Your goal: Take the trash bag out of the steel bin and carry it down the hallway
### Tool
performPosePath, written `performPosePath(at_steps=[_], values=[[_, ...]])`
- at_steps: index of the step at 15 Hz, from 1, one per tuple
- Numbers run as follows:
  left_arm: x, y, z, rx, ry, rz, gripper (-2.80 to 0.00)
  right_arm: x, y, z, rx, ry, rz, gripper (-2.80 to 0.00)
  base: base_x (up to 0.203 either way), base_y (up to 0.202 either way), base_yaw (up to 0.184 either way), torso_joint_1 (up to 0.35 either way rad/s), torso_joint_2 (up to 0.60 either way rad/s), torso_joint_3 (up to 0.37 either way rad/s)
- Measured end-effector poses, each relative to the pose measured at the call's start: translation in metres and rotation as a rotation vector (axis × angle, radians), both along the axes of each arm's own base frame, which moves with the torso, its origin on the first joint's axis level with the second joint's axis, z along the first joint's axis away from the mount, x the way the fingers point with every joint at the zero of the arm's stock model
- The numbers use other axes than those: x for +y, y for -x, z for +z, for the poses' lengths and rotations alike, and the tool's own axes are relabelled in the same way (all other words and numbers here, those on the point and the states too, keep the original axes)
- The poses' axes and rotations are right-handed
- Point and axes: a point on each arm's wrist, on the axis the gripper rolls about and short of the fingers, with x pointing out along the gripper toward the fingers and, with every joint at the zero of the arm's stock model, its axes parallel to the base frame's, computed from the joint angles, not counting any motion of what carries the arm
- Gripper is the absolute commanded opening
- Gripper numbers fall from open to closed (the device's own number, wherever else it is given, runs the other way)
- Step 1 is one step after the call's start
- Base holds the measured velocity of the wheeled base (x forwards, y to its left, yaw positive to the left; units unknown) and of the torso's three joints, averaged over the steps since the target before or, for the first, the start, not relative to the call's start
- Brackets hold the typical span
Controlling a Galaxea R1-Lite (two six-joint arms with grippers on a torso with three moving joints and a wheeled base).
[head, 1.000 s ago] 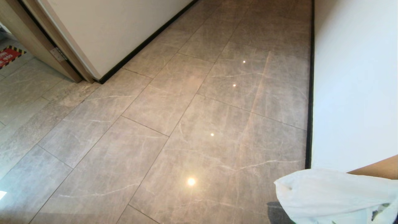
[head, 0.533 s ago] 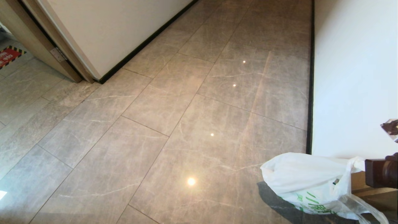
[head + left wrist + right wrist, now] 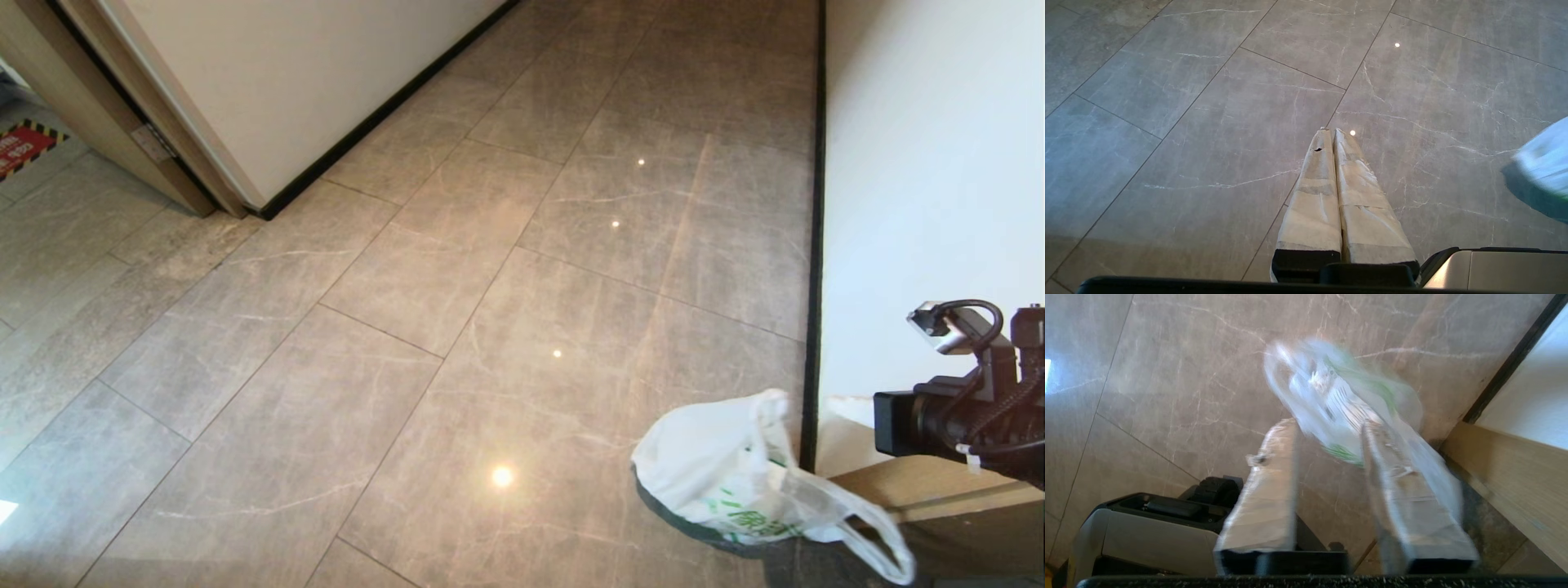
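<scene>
Thin white translucent plastic trash bag (image 3: 718,478) with green print and loop handles is low over or on the glossy beige-grey marbled hallway floor (image 3: 457,327), just beside the black baseboard (image 3: 812,245) of the cream right wall. Right gripper (image 3: 1331,428) hangs above it with fingers spread, nothing between them. Left gripper (image 3: 1329,132) points at bare tiles, its taped fingers pressed together.

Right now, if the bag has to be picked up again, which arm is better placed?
Right. The right pincer hangs open just above the trash bag, which is low beside the right wall. The left pincer is shut and points at bare floor, with the bag off to its side.
</scene>
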Motion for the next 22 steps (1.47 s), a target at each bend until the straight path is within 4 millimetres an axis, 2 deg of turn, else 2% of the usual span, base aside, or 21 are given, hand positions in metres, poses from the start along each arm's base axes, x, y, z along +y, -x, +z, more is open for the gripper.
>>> performPosePath(at_steps=[3, 5, 8, 9, 11, 14, 17, 19, 22], values=[[0.000, 0.000, 0.000, 0.000, 0.000, 0.000, -2.80, 0.000, -0.006, -0.009, 0.039, -0.005, 0.012, 0.00, 0.000, 0.000, 0.000, 0.000, 0.00, 0.000], [0.000, 0.000, 0.000, 0.000, 0.000, 0.000, -2.80, 0.000, -0.005, -0.008, 0.034, -0.001, 0.017, 0.00, 0.000, 0.000, 0.000, 0.000, 0.00, 0.000], [0.000, 0.000, 0.000, 0.000, 0.000, 0.000, -2.80, 0.004, 0.012, 0.004, 0.005, -0.016, 0.056, 0.00, 0.000, 0.000, 0.000, 0.000, 0.00, 0.000], [0.000, 0.000, 0.000, 0.000, 0.000, 0.000, -2.80, 0.005, 0.020, 0.007, -0.003, -0.020, 0.064, -2.80, 0.000, 0.000, 0.000, 0.000, 0.00, 0.000], [0.000, 0.000, 0.000, 0.000, 0.000, 0.000, -2.80, 0.005, 0.043, 0.016, -0.009, -0.026, 0.073, -2.80, 0.000, 0.000, 0.000, 0.000, 0.00, 0.000], [0.000, 0.000, 0.000, 0.000, 0.000, 0.000, -2.80, 0.005, 0.088, 0.034, -0.011, -0.020, 0.076, -2.80, 0.000, 0.000, 0.000, 0.000, 0.00, 0.000], [0.000, 0.000, 0.000, 0.000, 0.000, 0.000, -2.80, 0.003, 0.148, 0.049, -0.014, 0.032, 0.046, -2.80, 0.000, 0.000, 0.000, 0.000, 0.00, 0.000], [0.000, 0.000, 0.000, 0.000, 0.000, 0.001, -2.80, 0.001, 0.195, 0.043, 0.006, 0.088, 0.014, -2.80, 0.000, 0.000, 0.000, 0.000, 0.00, 0.000], [0.000, 0.000, 0.000, 0.000, 0.000, 0.000, -2.80, -0.001, 0.251, 0.012, -0.044, 0.132, -0.018, -2.80, 0.000, 0.000, 0.000, 0.000, 0.00, 0.000]])
